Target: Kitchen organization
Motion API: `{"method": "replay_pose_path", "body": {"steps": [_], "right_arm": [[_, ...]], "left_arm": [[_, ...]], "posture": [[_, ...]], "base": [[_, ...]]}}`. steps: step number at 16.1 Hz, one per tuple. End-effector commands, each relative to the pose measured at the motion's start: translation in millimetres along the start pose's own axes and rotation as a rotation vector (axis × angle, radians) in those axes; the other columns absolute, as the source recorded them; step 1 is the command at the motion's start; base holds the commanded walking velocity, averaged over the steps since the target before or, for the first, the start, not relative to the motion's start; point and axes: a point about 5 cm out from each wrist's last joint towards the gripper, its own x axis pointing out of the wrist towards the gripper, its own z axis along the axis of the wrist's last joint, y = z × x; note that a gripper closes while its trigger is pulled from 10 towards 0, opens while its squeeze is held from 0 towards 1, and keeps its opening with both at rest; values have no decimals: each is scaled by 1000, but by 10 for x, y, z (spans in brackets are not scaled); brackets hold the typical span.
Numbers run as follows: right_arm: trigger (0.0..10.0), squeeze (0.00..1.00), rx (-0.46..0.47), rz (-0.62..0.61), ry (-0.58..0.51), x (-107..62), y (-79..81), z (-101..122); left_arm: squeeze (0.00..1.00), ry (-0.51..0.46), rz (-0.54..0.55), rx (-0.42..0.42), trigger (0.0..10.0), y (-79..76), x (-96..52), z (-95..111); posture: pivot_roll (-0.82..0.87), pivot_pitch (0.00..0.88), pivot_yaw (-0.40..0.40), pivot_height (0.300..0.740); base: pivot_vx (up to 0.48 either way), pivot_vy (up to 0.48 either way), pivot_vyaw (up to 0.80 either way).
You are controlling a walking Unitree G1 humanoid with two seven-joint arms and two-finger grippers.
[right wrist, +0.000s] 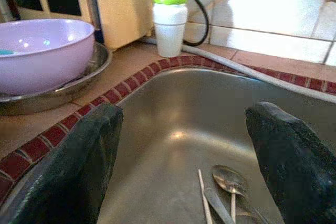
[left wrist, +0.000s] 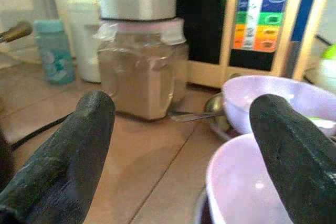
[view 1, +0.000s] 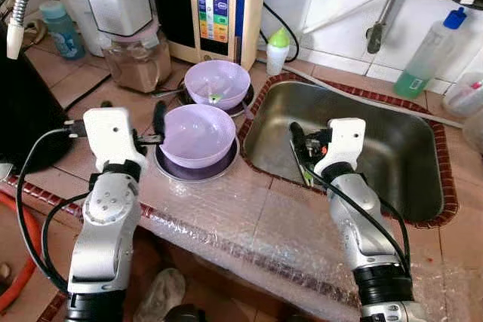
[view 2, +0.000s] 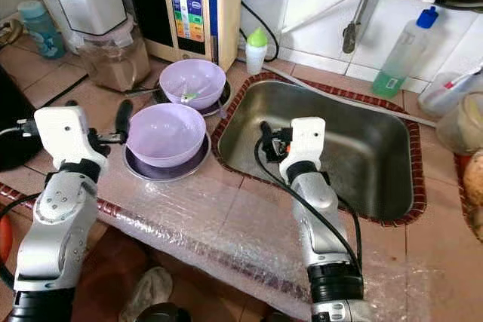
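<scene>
Two lilac bowls stand on the tiled counter left of the steel sink (view 1: pixel 392 122), each on a metal plate. The near bowl (view 1: pixel 198 135) looks empty. The far bowl (view 1: pixel 216 82) holds a small utensil. My left gripper (view 1: pixel 133 112) is open beside the near bowl's left rim, and one black finger (left wrist: pixel 294 156) hangs over that bowl (left wrist: pixel 247 182). My right gripper (view 1: pixel 302 156) is open, above the sink's left end. Spoons (right wrist: pixel 231 182) and other cutlery lie on the sink floor just ahead of its fingers (right wrist: pixel 68 166).
Along the back stand a water ioniser (view 1: pixel 219 5), a jar of brown powder (view 1: pixel 139 65), a teal bottle (view 1: pixel 60 28), a green-capped white bottle (view 1: pixel 278 50) and a soap bottle (view 1: pixel 426 58). A black appliance (view 1: pixel 23 111) stands at the left. Bubble wrap (view 1: pixel 249 224) covers the counter's front.
</scene>
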Motion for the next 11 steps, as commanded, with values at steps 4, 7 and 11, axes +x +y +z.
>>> {"method": "replay_pose_path", "body": {"steps": [4,7,11], "right_arm": [[10000,0,-7,-4,-13,10,-29,11],[10000,0,-9,63,-84,-11,65,116],[10000,1000,-14,107,-150,-9,127,253]], "left_arm": [[0,169,-14,-142,10000,8,-53,-186],[0,250,-47,-223,10000,-28,-23,-259],[1000,272,-29,-291,10000,-16,69,-213]], "posture": [[69,0,-5,740],[68,0,-4,740],[63,0,4,740]], "base": [[0,0,0],[0,0,0],[0,0,0]]}}
